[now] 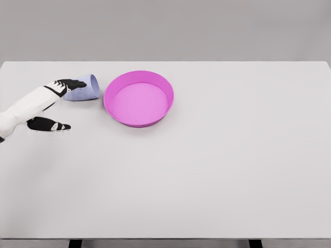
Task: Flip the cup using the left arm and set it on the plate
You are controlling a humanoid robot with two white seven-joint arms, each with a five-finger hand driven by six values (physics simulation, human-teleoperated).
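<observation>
Table (217, 175): broad, pale grey-white top, matte, evenly lit, filling most of the view. Wall (207, 26): plain grey, unmarked, behind far edge. Two dark supports (254, 243) show at near edge.

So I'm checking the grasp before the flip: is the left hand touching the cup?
Not touching. The head view shows the left hand open, with one dark finger passing over the cup, the other well clear in front of it.

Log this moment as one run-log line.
left hand: open over cup, not grasping | cup: on its side, left of plate, on table | plate: empty
</observation>
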